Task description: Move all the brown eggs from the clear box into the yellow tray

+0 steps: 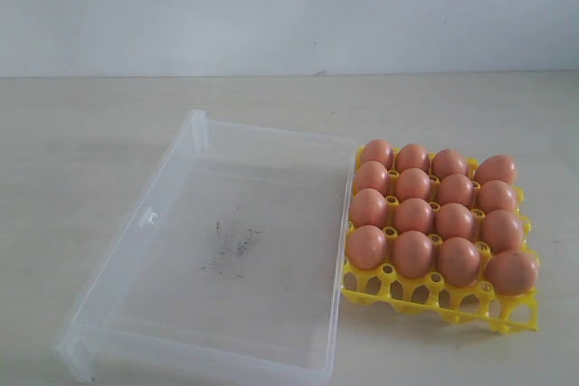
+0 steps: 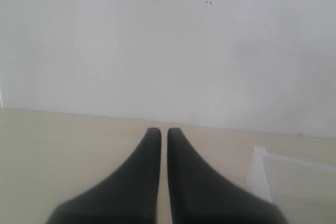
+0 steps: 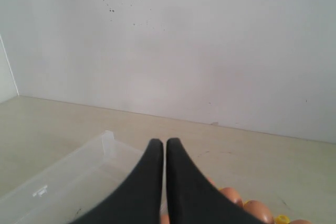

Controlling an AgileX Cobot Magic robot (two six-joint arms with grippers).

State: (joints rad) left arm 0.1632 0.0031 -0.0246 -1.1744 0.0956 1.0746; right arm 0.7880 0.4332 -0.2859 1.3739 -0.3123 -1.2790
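Observation:
The yellow tray stands on the right of the table with several brown eggs filling its cups, one to a cell. Left of it and touching lies the clear box, with no eggs inside and dark smudges on its floor. Neither arm shows in the exterior view. In the left wrist view my left gripper is shut on nothing above bare table, a corner of the clear box off to one side. My right gripper is shut on nothing above the clear box, with brown eggs beside one finger.
A pale wall runs behind the beige table. Bare table surface lies behind and to the left of the box and to the right of the tray.

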